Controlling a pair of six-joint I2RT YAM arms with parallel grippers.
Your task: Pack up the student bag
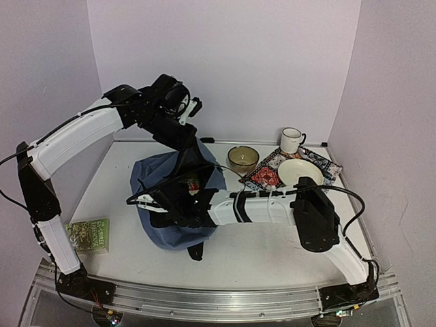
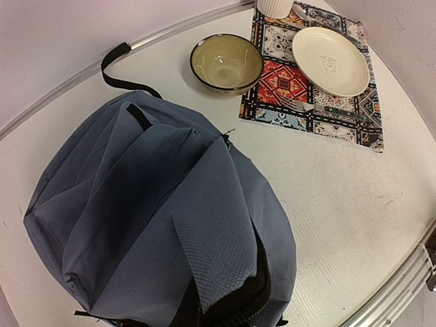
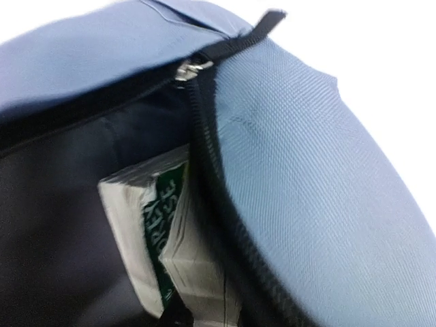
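I'd call the job partly done. The student bag (image 1: pixel 155 178) sits mid-table between my two arms, slumped, its main zip undone and the mouth gaping towards the right arm. My left gripper (image 1: pixel 185 155) is at the bag's far top edge with its jaws fully closed. From its wrist camera a fold of blue fabric rises towards the lens, so I judge it is pinching the cloth to hold the mouth up, though the fingers themselves are out of shot. My right gripper (image 1: pixel 178 203) is right at the opening, but against the dark arm and bag I cannot tell how far apart its jaws are or whether it holds anything. Two books (image 3: pixel 160 225), with white page edges and a green cover between them, stand inside the compartment just behind the zip track, so those are in. Another green book (image 1: pixel 88 235) lies on the table, well apart to the left, and is not yet packed. Whether the placemat (image 1: pixel 262 178), plate (image 1: pixel 300 172), bowl (image 1: pixel 243 159) and mug (image 1: pixel 291 139) belong in the bag I can't say. The zip slider (image 3: pixel 191 68) sits at the top end, and closing is left.
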